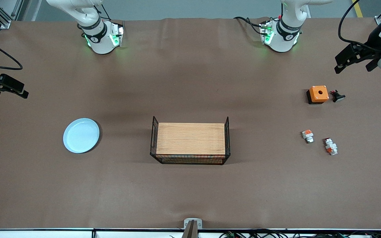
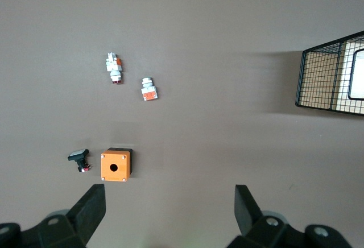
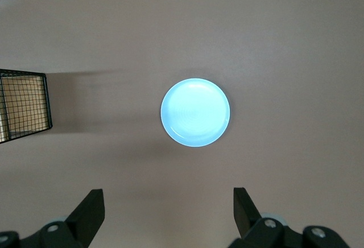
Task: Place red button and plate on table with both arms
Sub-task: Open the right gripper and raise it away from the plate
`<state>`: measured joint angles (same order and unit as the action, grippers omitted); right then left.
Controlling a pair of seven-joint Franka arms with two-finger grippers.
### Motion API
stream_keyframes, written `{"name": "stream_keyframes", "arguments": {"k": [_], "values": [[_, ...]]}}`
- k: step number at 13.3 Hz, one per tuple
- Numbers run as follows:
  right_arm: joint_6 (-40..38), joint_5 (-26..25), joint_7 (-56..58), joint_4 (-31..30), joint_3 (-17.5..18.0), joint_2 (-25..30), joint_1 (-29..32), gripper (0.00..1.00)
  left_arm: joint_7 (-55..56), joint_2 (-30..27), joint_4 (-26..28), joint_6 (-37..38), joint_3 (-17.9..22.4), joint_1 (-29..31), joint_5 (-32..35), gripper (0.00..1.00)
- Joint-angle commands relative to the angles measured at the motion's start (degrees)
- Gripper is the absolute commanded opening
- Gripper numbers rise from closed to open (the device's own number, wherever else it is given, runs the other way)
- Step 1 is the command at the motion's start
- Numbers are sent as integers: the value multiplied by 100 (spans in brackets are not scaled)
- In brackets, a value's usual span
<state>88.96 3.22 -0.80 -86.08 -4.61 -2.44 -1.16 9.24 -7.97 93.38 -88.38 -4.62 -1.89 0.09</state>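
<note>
The red button [image 1: 330, 146] [image 2: 114, 67], a long white piece with an orange-red section, lies on the brown table [image 1: 190, 191] toward the left arm's end. The pale-blue plate [image 1: 81, 135] [image 3: 195, 112] lies flat on the table toward the right arm's end. My left gripper [image 2: 169, 202] [image 1: 352, 67] hangs open high over the table near the orange box, holding nothing. High over the table near the plate, my right gripper [image 3: 169, 202] [image 1: 5, 92] is open and empty too.
A wooden stand with black wire sides [image 1: 190, 142] sits mid-table. Near the red button lie a stubbier white-and-orange piece [image 1: 308, 135] [image 2: 149, 89], an orange box with a hole [image 1: 318, 94] [image 2: 116, 164] and a black button [image 1: 337, 96] [image 2: 78, 158].
</note>
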Motion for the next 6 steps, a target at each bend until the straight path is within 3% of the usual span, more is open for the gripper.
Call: {"name": "stream_keyframes", "arguments": {"k": [1,6], "values": [[-107,-85,-70,179,22,-37,46,100,-1,6,-66,40,4,31,0,100],[-177,-76,-61,241,40,-37,28,100,-1,-11,-66,40,57,31,193,100]]}}
